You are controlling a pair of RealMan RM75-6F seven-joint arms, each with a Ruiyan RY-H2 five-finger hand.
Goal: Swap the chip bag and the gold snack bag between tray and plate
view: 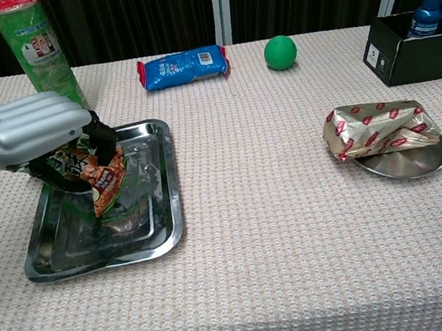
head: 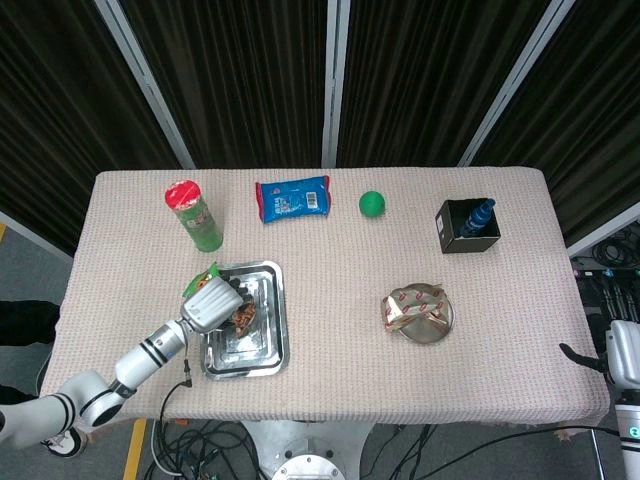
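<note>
My left hand (view: 34, 136) grips the orange and green chip bag (view: 105, 183) by its upper part. The bag rests tilted between the fingers in the steel tray (view: 145, 243), not yet lifted. From the head view the left hand (head: 210, 301) covers most of the chip bag (head: 244, 316) in the tray (head: 278, 345). The gold snack bag (view: 378, 126) lies on the round metal plate (view: 408, 163) at the right, also seen as the gold bag (head: 412, 304) on the plate (head: 438, 331). My right hand (head: 622, 355) hangs off the table's right edge, its fingers unclear.
A green chip can (view: 34, 52) stands just behind the tray. Along the back lie a blue snack pack (view: 183, 66) and a green ball (view: 280, 52). A black box (view: 407, 55) with a blue bottle (view: 429, 8) sits at the back right.
</note>
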